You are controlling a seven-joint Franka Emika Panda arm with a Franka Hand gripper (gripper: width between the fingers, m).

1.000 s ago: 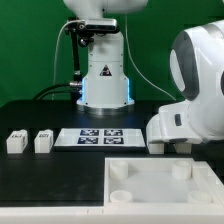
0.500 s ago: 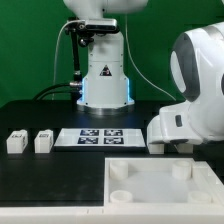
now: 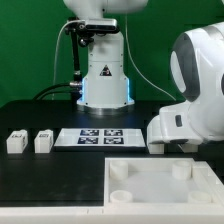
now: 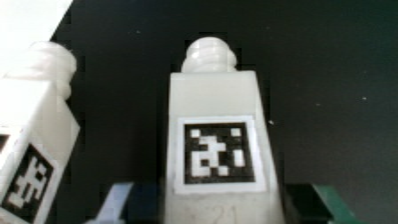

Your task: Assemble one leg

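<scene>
step: grasp, fingers (image 4: 128, 203) look clamped on the leg (image 4: 217, 110) sides
next: lift clear, line peg (image 4: 210, 52) with a corner socket (image 3: 118, 172)

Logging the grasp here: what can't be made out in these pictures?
Gripper: exterior view, hidden behind the arm's white casing; wrist view, fingers cut by the edge, so grip on the middle leg is unclear.
Side leg: wrist view, cut by the edge.
Leftmost leg, exterior view: tag too small.
</scene>
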